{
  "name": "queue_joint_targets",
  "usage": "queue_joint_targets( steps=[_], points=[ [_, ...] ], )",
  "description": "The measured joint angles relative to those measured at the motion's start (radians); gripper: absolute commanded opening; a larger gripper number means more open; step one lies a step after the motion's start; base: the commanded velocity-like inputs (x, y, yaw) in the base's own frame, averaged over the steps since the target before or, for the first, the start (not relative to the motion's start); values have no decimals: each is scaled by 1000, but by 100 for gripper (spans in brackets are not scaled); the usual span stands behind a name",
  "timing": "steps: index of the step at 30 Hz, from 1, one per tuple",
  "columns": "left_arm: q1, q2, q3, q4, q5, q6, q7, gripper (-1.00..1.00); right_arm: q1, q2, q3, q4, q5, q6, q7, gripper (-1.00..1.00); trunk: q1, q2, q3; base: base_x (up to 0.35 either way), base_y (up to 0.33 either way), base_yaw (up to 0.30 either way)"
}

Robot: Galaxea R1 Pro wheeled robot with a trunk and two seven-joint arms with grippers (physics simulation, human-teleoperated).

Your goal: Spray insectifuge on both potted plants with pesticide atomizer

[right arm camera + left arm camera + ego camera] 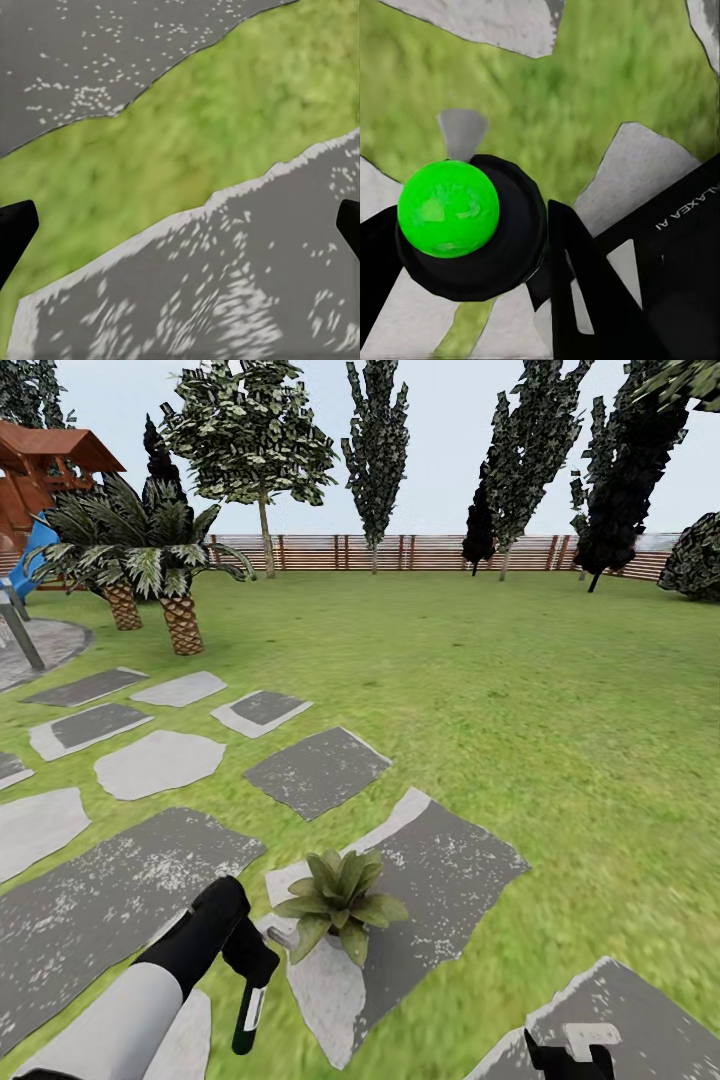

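One potted plant point(340, 900), a small rosette of pointed green leaves, sits on a grey stepping stone point(450, 870) just ahead of me. I make out no whitish specks on its leaves. The other potted plant is out of view. My left gripper point(250, 960) is shut on the pesticide atomizer point(247, 1015), a dark bottle hanging down just left of the plant. The left wrist view shows the atomizer's bright green round top point(448, 208) in a black collar between the black fingers point(585, 277). My right gripper point(568, 1057) is low at the right, open point(180, 225) over stone and grass.
Grey and white stepping stones point(120, 900) spread across the lawn to the left. Two squat palms point(180, 610), a round paved patio point(45, 645) and a wooden play structure point(40, 470) stand at far left. A slatted fence point(420, 552) and tall trees line the back.
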Motion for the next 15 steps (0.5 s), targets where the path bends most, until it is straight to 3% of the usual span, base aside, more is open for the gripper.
queue_joint_targets(
  steps=[3,5,7,12,15],
  points=[
    [6,0,-5,0,-30,-2,-46,-100,0,-1,0,0,0,0,0,100,0,0,0,0,0,0],
    [9,0,-6,0,-81,-4,-64,-100,0,-1,0,0,0,0,0,100,0,0,0,0,0,0],
    [11,0,-6,0,-106,-4,-68,-100,0,-1,0,0,1,0,0,100,0,0,0,0,0,0],
    [14,-2,-6,-1,-124,-4,-70,-100,0,-1,0,0,1,0,0,100,0,0,0,33,0,0],
    [11,-2,-4,-1,-126,-2,-70,-100,0,-2,0,0,1,0,0,100,0,0,0,253,0,0]
  ],
)
